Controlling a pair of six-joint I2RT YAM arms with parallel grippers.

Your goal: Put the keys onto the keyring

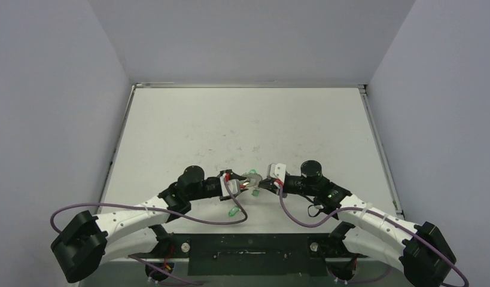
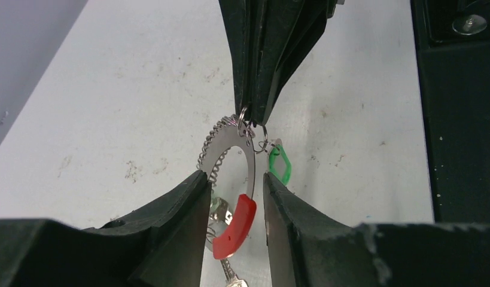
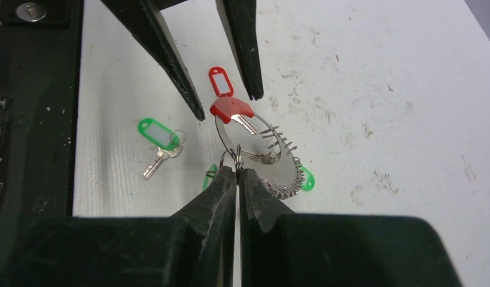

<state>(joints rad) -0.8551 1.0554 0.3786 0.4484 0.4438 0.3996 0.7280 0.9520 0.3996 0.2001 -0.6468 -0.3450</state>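
The keyring, a silvery ring with a red arc and a fringe of wire loops, hangs well above the table between both grippers. My right gripper is shut on its near rim. My left gripper is open, with the red arc between its fingers and a gap on each side. A key with a red tag lies on the table, and green tags show behind the ring. One green-tagged key lies loose on the table, left of the ring. From above, the grippers meet at the keyring.
The white table has grey walls on three sides. A black base plate runs along the near edge under both arms. Purple cables loop beside each wrist.
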